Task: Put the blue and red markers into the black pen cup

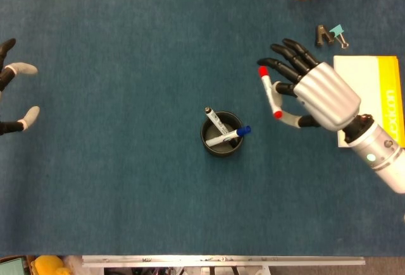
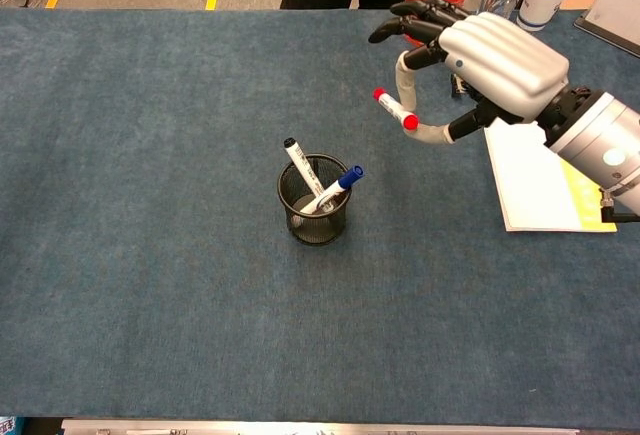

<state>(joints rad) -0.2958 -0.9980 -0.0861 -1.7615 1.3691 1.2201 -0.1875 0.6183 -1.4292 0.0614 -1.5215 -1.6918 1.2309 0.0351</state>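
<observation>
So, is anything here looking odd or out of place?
Nothing stands out. The right robot hand holds the red marker above the table, and the blue marker leans inside the black cup.
</observation>
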